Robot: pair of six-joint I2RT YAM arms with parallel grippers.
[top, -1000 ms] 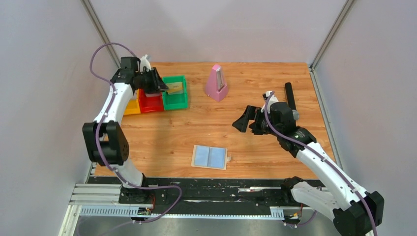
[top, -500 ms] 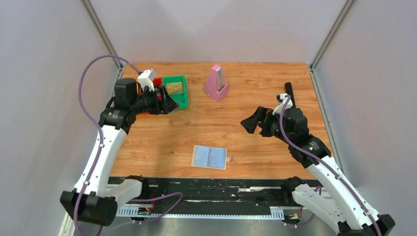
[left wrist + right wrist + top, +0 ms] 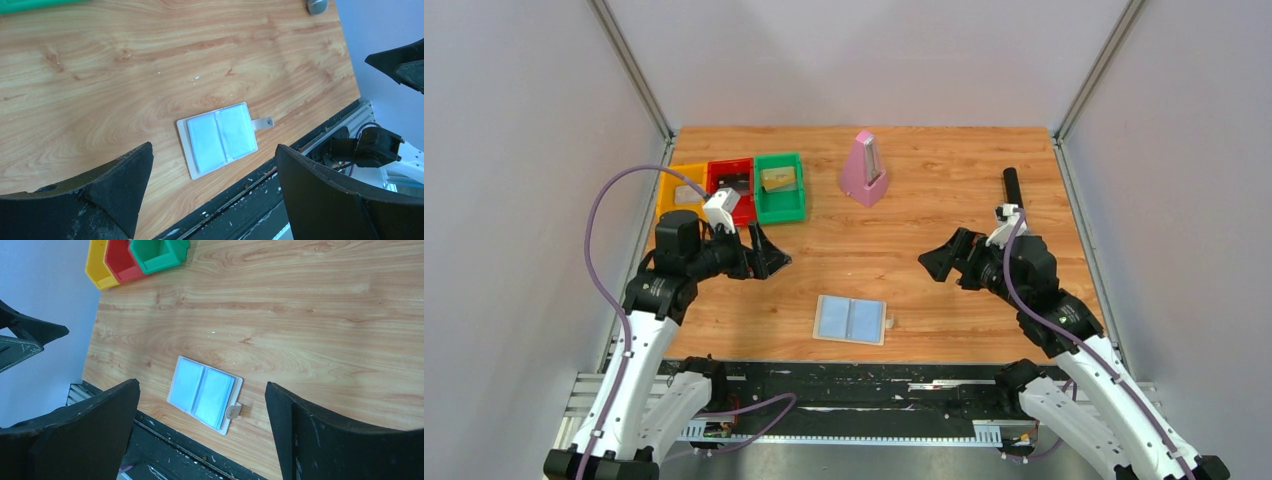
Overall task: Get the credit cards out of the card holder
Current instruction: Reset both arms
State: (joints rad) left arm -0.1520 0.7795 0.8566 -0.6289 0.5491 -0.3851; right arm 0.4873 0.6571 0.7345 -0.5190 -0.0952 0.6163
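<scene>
In the top view, the left tool (image 3: 764,255) and the right tool (image 3: 939,261) both hang above the table (image 3: 924,190). Their jaws are spread wide and they hold nothing. The card holder (image 3: 852,320) lies flat on the table between the two tools, nearer to the arm bases than either of them and apart from both. Its long axis runs from the side of one tool to the side of the other, almost along the near table edge. Its small tab (image 3: 890,323) points to the side of the right tool. A yellow-gold card (image 3: 779,179) lies in the green bin (image 3: 780,211), beyond the left tool and well apart from it.

In the left wrist view, the holder (image 3: 220,137) lies on the table ahead of the released tool, about midway between its two dark fingers (image 3: 100,195). It is spread open: two pale blue panels side by side, with a cream-beige rim around them. Its long axis is slanted here, with the tab up on the right.

In the right wrist view, the holder (image 3: 205,394) again lies between the spread fingers (image 3: 340,435), about midway. The tab hangs from its lower right corner, toward the right finger.
</scene>
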